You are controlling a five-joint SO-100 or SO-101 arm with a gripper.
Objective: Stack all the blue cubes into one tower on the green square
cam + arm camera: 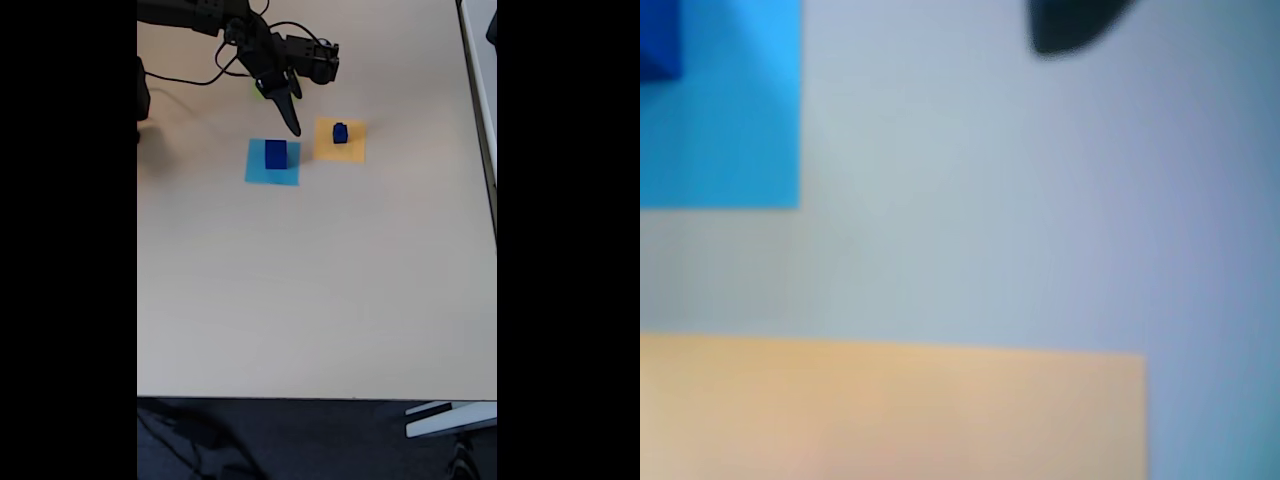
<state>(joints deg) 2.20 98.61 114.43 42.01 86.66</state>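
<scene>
In the fixed view a dark-blue cube (276, 153) stands on the light-blue square (262, 172), and a smaller blue cube (340, 132) sits on the orange-yellow square (352, 148). My gripper (293, 124) hangs tip-down just above and between the two patches, touching neither cube; its jaws look like a single dark point. Only a sliver of the green square (256, 93) shows behind the arm. The blurred wrist view has a corner of a blue cube (658, 40) at top left and one dark fingertip (1070, 28) at the top edge.
The wrist view also takes in the light-blue square (730, 130) and the orange-yellow square (890, 410) on pale tabletop (1040, 200). In the fixed view, black cables (190, 78) trail left of the arm, and the table's right edge (484, 150) is near.
</scene>
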